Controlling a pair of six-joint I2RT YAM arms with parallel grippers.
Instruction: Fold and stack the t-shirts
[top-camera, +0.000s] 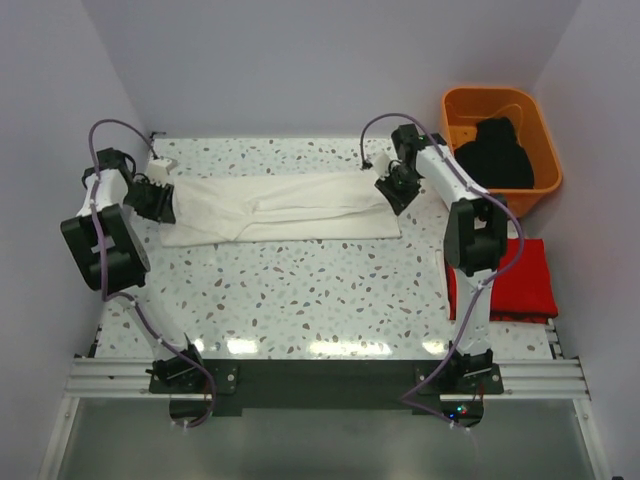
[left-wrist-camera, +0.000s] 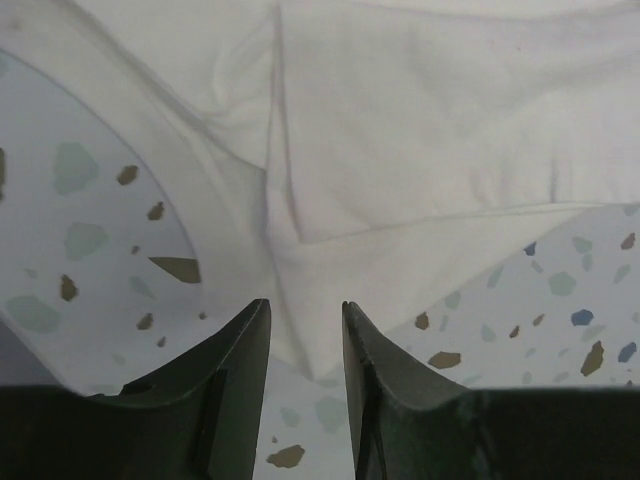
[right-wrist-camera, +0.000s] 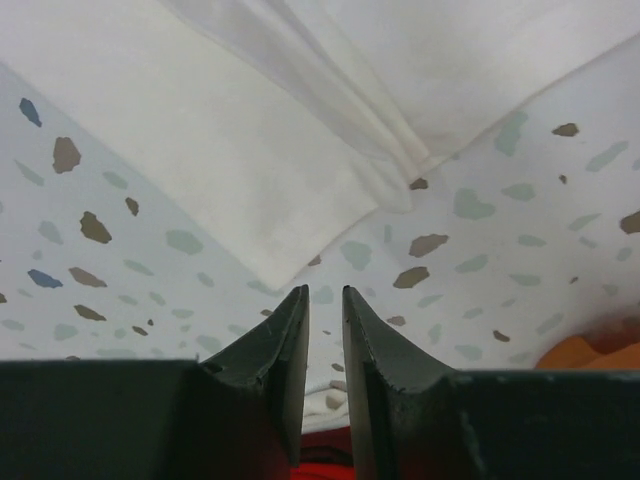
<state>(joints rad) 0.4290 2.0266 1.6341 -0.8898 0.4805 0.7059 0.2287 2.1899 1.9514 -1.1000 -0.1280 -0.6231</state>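
Note:
The white t-shirt (top-camera: 280, 205) lies as a long folded strip across the far half of the table. My left gripper (top-camera: 163, 204) is at its left end. In the left wrist view the jaws (left-wrist-camera: 305, 305) stand apart, with a corner of the white shirt (left-wrist-camera: 400, 120) lying between the tips. My right gripper (top-camera: 391, 188) is at the shirt's right end. Its jaws (right-wrist-camera: 325, 290) stand narrowly apart and empty, just short of the white shirt's corner (right-wrist-camera: 230, 130). The red t-shirt (top-camera: 520, 280) lies folded at the table's right edge. The black t-shirt (top-camera: 495, 150) sits bunched in the tub.
The orange plastic tub (top-camera: 490, 95) stands at the back right corner, beyond the right arm; a bit of it shows in the right wrist view (right-wrist-camera: 590, 352). White walls close in the back and both sides. The speckled table (top-camera: 300, 300) lies between the shirt and the arm bases.

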